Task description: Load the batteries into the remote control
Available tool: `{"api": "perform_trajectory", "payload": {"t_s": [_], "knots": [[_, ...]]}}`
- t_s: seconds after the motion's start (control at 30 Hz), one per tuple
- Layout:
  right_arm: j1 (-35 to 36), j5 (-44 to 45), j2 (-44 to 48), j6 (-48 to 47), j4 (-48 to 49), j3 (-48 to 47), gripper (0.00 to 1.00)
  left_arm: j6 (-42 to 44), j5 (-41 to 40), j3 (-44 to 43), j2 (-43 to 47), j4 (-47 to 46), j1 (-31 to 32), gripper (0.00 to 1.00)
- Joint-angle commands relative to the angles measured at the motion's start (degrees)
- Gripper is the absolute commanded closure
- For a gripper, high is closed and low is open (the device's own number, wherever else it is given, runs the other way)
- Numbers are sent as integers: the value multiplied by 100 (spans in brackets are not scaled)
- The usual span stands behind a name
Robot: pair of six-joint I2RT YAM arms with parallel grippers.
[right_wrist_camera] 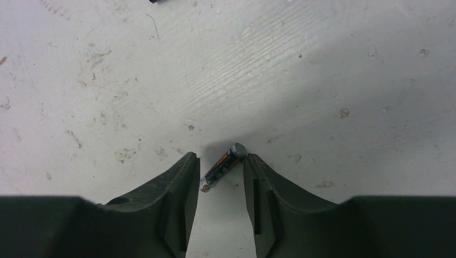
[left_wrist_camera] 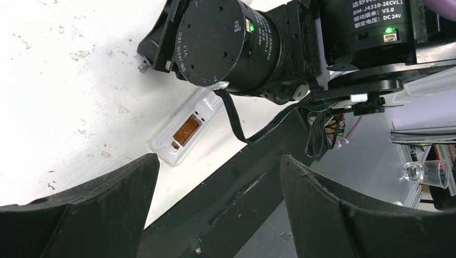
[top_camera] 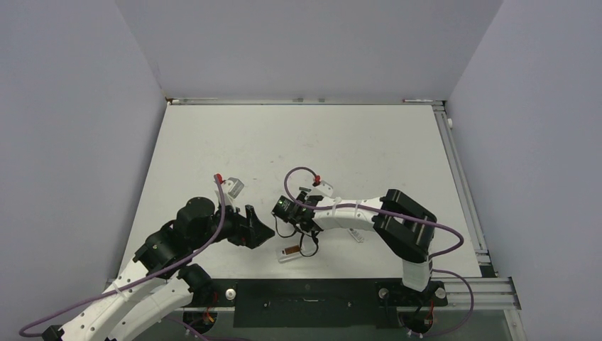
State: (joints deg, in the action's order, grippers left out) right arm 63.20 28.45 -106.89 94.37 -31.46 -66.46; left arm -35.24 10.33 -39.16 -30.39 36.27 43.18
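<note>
One battery (right_wrist_camera: 220, 166) lies flat on the white table (right_wrist_camera: 333, 75), slanted from 7 to 1 o'clock in the right wrist view, between the fingers of the right gripper (right_wrist_camera: 220, 156); those jaws stand part-closed astride it, its ends at or nearly at the pads, and whether they already pinch it I cannot tell; lying aslant, it would likely swing straight under a squeeze. The remote control (left_wrist_camera: 185, 129) rests back-up with its brownish recess facing the ceiling, presumably so a cell can go in from above; in the top view it sits at 6 o'clock of the right wrist, near the table's front edge. The left gripper (left_wrist_camera: 219, 158) hovers at 10 o'clock of the remote, wide open and empty, probably placed to steady the casing. The right arm's wrist motor (left_wrist_camera: 226, 43) hangs over the remote's far end; a black cable (left_wrist_camera: 236, 123) droops beside the recess, crowding the approach; a dark scrap (right_wrist_camera: 156, 1) at 12 o'clock is too cropped to name.
</note>
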Motion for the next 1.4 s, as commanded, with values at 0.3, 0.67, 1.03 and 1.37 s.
{"api": "perform_trajectory", "payload": {"t_s": [0.3,0.67,1.03,1.37], "knots": [[-97,-49,-446,-1027,-65,-476,75,82,-33,-50,4,-209,33,20],[-193,-184,-571,-2862,22,-794,84,46,-165,-54,84,-167,32,20],[-292,-707,-546,-4895,292,-828,91,0,-354,-66,216,-111,35,20],[-489,-1266,-78,-6292,554,-306,91,11,-351,-57,343,-134,38,20]]}}
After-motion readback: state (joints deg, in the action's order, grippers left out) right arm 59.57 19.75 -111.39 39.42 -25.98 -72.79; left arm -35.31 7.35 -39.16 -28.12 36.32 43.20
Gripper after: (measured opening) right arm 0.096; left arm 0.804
